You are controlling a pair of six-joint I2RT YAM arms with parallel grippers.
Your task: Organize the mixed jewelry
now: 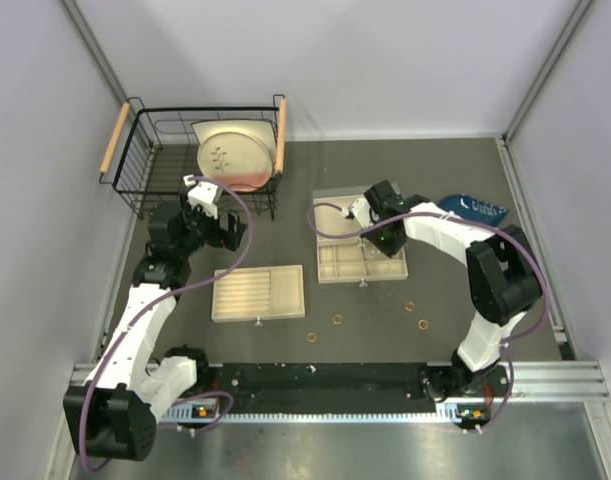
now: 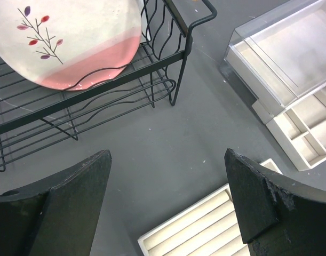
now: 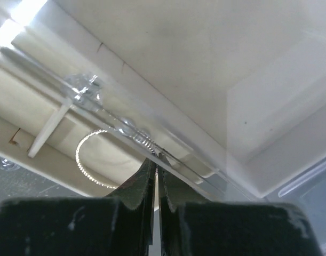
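Seen from above, the left gripper (image 1: 228,230) is only a dark lump beside the wire basket (image 1: 145,175). The right gripper (image 1: 370,228) hides its own fingertips, so that view shows neither grip. At the right wrist, the silver hoop (image 3: 85,162) is partly lost behind a clear plastic edge (image 3: 98,104) and glare.

The hoop is thin twisted wire over a pale compartment of the drawer box (image 1: 335,262). Four small gold rings (image 1: 337,320) lie scattered on the table (image 1: 285,230), right of the ridged tray (image 1: 258,292) and in front of the box.

The left arm hovers over the table with its fingers spread wide and nothing between them. The right arm reaches over the box. Its fingers are pressed almost together, pinching the hoop's wire at the tips.
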